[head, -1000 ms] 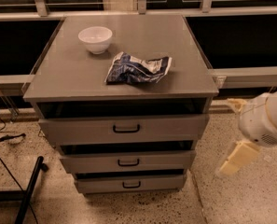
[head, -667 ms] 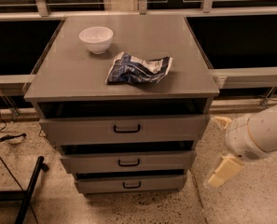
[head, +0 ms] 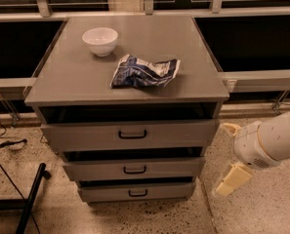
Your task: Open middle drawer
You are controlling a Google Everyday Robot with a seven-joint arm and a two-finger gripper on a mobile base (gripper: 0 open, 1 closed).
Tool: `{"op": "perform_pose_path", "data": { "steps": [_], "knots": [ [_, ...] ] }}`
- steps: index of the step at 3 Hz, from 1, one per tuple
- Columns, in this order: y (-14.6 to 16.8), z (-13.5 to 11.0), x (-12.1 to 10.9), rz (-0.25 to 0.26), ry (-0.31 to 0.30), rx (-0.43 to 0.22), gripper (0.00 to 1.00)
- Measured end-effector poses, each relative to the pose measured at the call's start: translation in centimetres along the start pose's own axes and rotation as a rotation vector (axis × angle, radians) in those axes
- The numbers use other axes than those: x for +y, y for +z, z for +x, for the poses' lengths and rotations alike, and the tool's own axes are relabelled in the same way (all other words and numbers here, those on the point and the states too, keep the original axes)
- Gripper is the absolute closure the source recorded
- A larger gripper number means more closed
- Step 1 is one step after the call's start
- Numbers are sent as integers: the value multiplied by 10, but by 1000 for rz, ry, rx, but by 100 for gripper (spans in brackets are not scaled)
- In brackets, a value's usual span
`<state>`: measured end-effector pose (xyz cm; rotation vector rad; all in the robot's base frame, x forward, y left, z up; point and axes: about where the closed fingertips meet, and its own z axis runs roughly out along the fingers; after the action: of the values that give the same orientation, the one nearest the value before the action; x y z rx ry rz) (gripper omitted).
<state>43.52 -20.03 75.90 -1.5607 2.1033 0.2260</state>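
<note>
- Hanging low on the right, apart from the drawers, the gripper [head: 221, 159] has its cream fingers spread wide and holds nothing.
- Middle drawer [head: 95, 169]: flat grey front with a small black bar handle, between the top drawer [head: 183, 134] and the bottom drawer [head: 105, 193].
- Grey tabletop [head: 76, 77] carries a smooth white bowl [head: 100, 40] and a crinkled blue-and-white bag [head: 144, 72]; the bag's print cannot be read.
- Speckled floor [head: 134, 218]; dark windows [head: 17, 48] behind.

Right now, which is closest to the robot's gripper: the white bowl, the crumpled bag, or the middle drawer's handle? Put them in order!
The gripper hangs low, right of the cabinet.
1. Middle drawer handle: front, about its height.
2. Crumpled bag: on top, middle.
3. White bowl: on top, back left.
</note>
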Motion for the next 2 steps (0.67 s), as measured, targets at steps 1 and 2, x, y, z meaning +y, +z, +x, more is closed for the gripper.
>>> {"op": "perform_pose_path", "data": {
  "steps": [1,2],
  "knots": [
    [44,7,15,-30,67,-72,0],
    [75,8,23,-28,97,-117,0]
  ]
}}
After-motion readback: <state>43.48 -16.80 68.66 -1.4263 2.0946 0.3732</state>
